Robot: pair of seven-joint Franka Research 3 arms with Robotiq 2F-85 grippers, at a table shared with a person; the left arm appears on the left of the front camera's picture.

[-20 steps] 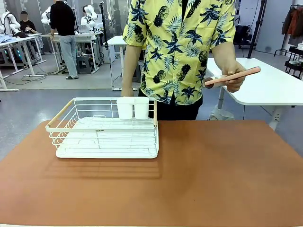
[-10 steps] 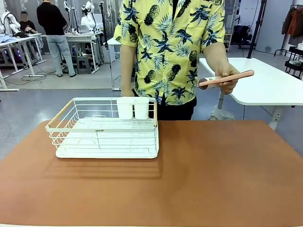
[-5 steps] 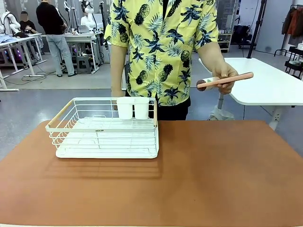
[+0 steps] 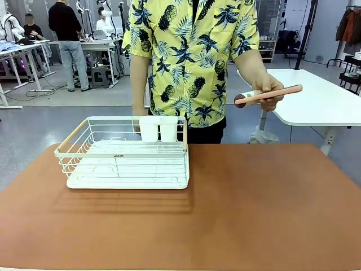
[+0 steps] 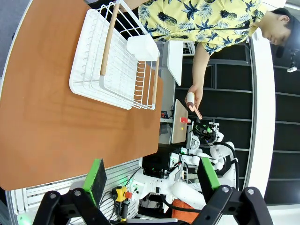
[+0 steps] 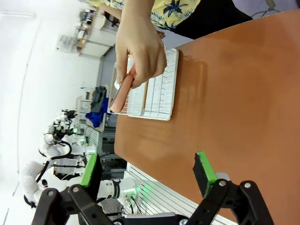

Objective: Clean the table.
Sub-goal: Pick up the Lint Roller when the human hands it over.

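Note:
The table (image 4: pixel 254 209) has a smooth reddish-brown top with rounded corners, also seen as the table (image 5: pixel 42 122) and the table (image 6: pixel 234 103). At its far side a person in a yellow patterned shirt holds a pink-handled tool (image 4: pixel 269 94) with a white roll, above the far right edge. In the left wrist view my left gripper (image 5: pixel 152 177) hangs open and high over the table, nothing between its green pads. My right gripper (image 6: pixel 146 169) is open too, above the table, with the hand and pink tool (image 6: pixel 122 93) ahead of it.
A white wire rack (image 4: pixel 125 153) with two white cups (image 4: pixel 158 129) at its back stands on the left half of the table. A white-topped table (image 4: pixel 316 101) stands behind at the right. Other people and benches are far off at the left.
The person has shifted a little toward picture left. The hand with the pink tool has drifted slightly left. The rack has not moved.

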